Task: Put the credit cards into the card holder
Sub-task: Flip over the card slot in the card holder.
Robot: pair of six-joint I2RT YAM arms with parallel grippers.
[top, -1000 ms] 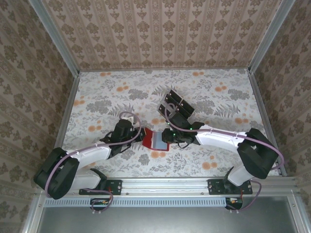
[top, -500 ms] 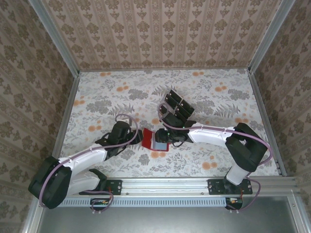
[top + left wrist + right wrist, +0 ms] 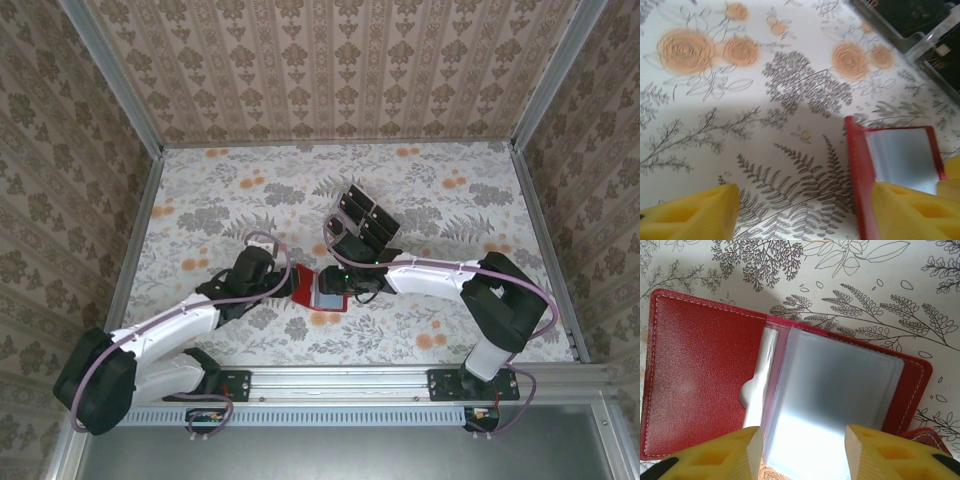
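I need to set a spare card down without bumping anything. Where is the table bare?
Bare: the table at far left, between the side rail and the clear tray, and the far-right corner. Crowded: the centre, where left gripper and right gripper meet at the card holder.

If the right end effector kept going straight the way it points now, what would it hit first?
The right end effector would most likely meet the open card holder first; its clear inner sleeve lies directly ahead, though depth is unclear.
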